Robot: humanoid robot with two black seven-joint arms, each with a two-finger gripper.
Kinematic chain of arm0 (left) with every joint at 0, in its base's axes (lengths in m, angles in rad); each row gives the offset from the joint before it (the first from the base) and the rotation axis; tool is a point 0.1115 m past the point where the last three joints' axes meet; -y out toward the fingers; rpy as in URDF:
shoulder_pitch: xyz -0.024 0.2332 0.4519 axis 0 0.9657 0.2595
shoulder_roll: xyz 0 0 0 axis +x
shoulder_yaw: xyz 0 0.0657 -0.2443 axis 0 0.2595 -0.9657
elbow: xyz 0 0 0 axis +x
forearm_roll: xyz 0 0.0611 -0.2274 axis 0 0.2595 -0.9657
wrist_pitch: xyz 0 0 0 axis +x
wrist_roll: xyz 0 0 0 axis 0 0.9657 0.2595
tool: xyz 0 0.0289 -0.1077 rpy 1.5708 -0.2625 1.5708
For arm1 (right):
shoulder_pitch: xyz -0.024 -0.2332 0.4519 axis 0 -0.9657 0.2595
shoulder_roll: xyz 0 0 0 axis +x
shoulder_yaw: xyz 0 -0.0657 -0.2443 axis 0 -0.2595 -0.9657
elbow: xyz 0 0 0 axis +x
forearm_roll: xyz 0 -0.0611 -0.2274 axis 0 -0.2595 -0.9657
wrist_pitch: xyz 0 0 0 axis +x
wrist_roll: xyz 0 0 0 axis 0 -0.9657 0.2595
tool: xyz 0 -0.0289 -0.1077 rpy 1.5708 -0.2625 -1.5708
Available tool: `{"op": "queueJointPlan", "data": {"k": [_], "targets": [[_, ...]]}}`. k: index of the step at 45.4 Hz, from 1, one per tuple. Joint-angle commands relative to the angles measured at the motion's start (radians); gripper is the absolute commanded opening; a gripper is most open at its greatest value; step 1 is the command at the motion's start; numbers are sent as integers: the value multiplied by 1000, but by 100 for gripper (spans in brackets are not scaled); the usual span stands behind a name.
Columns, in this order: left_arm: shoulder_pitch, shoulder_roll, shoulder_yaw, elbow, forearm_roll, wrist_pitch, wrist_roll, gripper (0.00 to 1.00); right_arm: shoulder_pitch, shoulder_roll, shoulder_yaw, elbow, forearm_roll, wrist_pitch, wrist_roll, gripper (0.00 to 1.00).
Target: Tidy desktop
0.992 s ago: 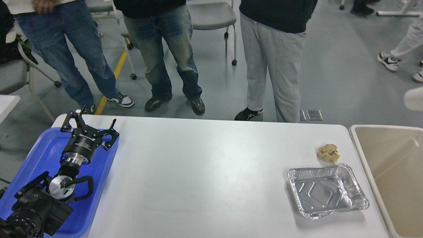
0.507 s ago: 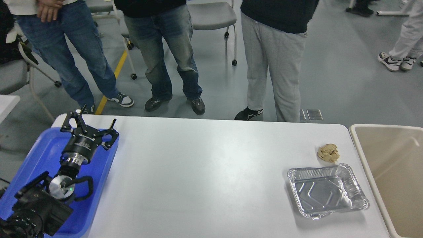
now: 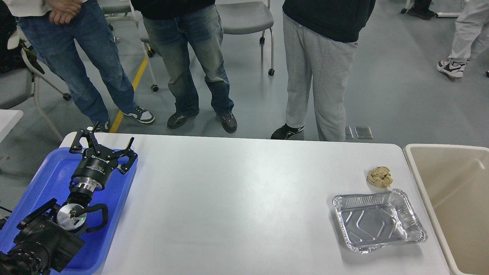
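the large glossy white desktop [image 3: 237, 206] holds a crumpled tan paper wad [image 3: 379, 177] beside an empty foil tray [image 3: 378, 221]; the left gripper [image 3: 102, 146] hovers, jaws spread wide and empty, over the blue plastic tray [image 3: 42, 183]. clearing seems not yet begun; next, likely reach for the wad.

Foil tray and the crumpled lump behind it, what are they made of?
Foil tray: looks like thin aluminium, shiny, with a crimped rim and embossed base catching glare. Crumpled lump: probably tan paper, matte, with sharp creases; it could be a napkin.
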Motion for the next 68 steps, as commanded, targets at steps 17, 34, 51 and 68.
{"op": "queueJointPlan", "data": {"k": [17,34,51,68], "targets": [[0,0,0,1,0,0,0,100,-90,154,127,-66,44,-15,2,0],[0,0,0,1,0,0,0,100,-105,154,127,-68,44,-12,3,64],[0,0,0,1,0,0,0,100,-100,146,113,-55,30,-3,8,98],[0,0,0,1,0,0,0,100,-21,2,146,99,44,75,5,100]]}}
